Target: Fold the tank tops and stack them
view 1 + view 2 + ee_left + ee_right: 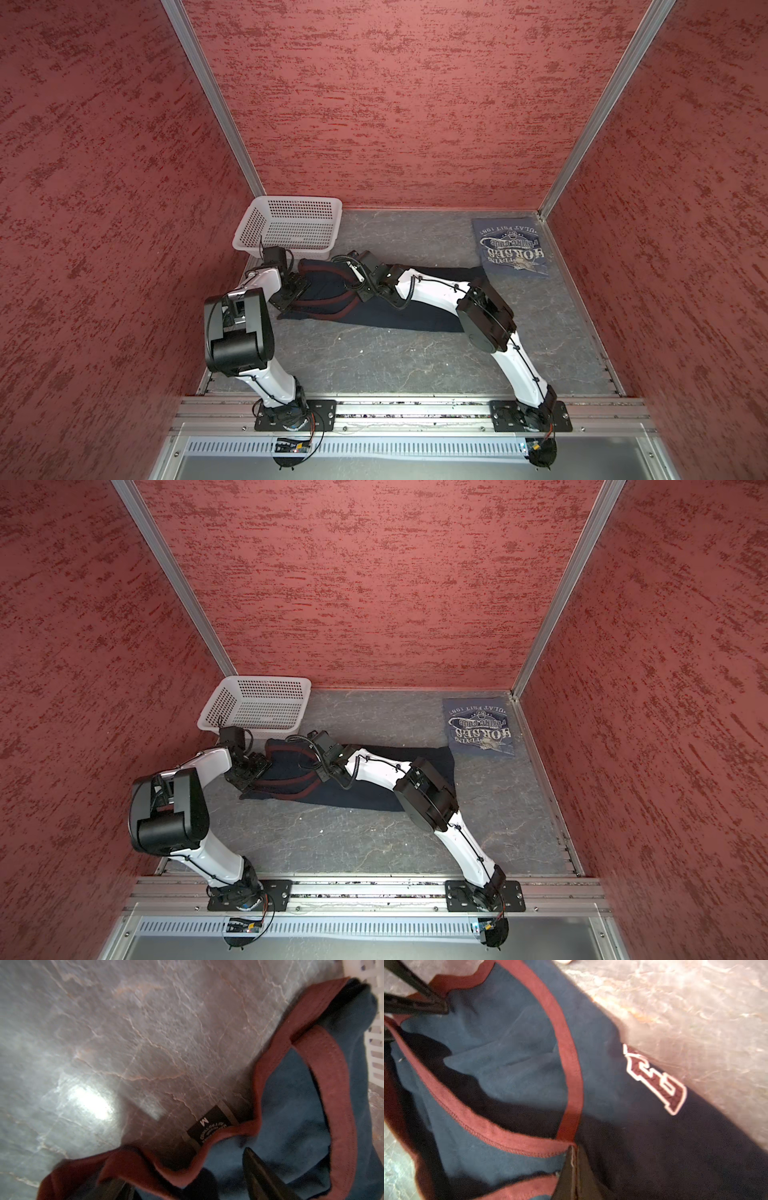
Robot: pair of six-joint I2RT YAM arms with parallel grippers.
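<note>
Finding: the right gripper [358,291] has its jaws together, clamped on the maroon trim of the navy tank top [386,318]. This top lies stretched across the middle of the table [374,365] in both top views. The left gripper [293,291], jaws apart, sits over its neckline at centre left. The slate-blue tank top [513,249] lies folded at upper right, and the white basket [249,228] stands at upper left.

Right arm [440,291] sprawls across the navy tank top [374,322] in both top views, hiding its middle. On the left wrist view, the neck label [209,1124] reads M, the fine print is a blur, and the basket [376,1047] is clipped at the edge. On the right wrist view, the maroon print [656,1082] is half lost at the fold.
</note>
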